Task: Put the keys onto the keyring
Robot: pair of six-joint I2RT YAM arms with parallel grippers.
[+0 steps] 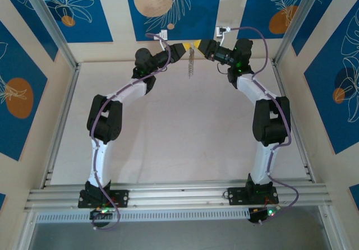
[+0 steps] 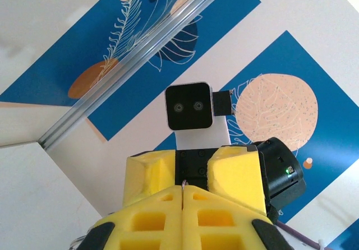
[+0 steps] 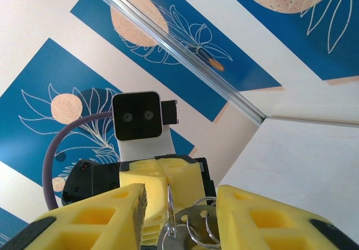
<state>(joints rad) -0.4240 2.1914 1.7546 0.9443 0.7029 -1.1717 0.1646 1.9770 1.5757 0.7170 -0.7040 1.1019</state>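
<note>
The pale table (image 1: 179,149) is walled by blue-and-cream leaf panels, and both arms reach over it to its far edge. The left arm (image 1: 104,121) and the right arm (image 1: 269,121) bend inward until their yellow-padded ends meet nose to nose above the back edge. The left gripper (image 2: 183,197) is clenched, its two pads pressed flat together. It pinches the thin edge of the keyring (image 3: 170,205), which stands out from the seam as a narrow grey strip. The right gripper (image 3: 182,202) faces it with its fingers parted, one pad on each side of the metal. A gap is open on one side, and whether the other pad touches the small wire loops cannot be told. The keys (image 1: 191,62) hang in a short jagged string just below the point where the two grippers meet, clear of the table.
</note>
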